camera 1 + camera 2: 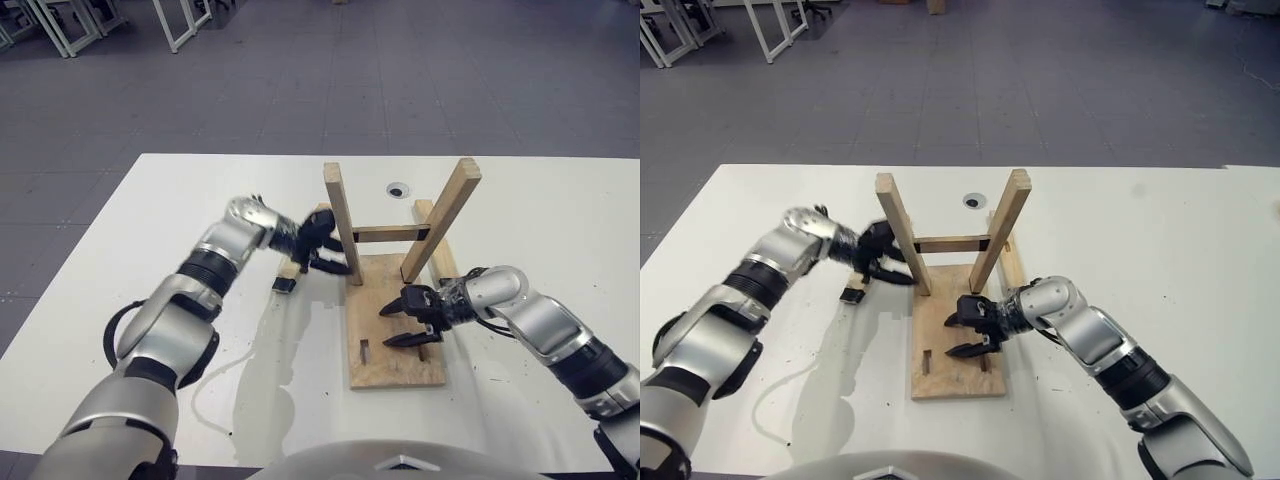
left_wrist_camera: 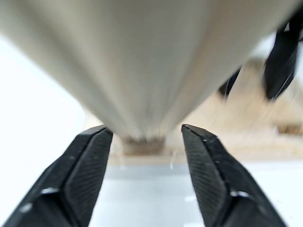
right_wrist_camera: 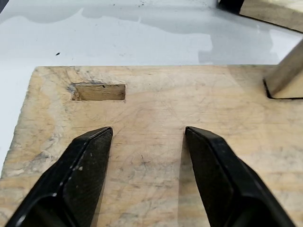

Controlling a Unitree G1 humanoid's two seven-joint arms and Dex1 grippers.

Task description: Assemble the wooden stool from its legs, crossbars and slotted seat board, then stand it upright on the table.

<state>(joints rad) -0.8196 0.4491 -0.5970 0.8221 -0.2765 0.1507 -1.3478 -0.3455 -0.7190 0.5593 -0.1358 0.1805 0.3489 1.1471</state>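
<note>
Two square-cut legs of pale wood, the left leg (image 1: 340,215) and the right leg (image 1: 445,215), stand in the far end of the seat board (image 1: 395,355). They lean away from each other like a V, tops pointing up and outward. A thin crossbar (image 1: 385,235) with dark ends joins them about midway up and runs side to side.

The seat board is a flat rectangle of rough, stained wood lying on the glossy white table (image 1: 150,220). Its long axis runs from the robot toward the far edge. A small rectangular slot (image 3: 98,91) is cut through its near part.

The left gripper (image 1: 338,256) sits at the board's far left corner, low on the left leg. Its black ribbed fingers (image 2: 85,175) are spread to either side of the leg, with a gap showing at each tip. The right gripper (image 1: 385,328) hovers over the middle of the board, its fingers (image 3: 83,175) parted and holding nothing.

One loose wooden bar (image 1: 296,262) with a dark tip lies just off the board's far left corner. Another bar (image 1: 440,250) lies at its far right corner, behind the right leg.
</note>
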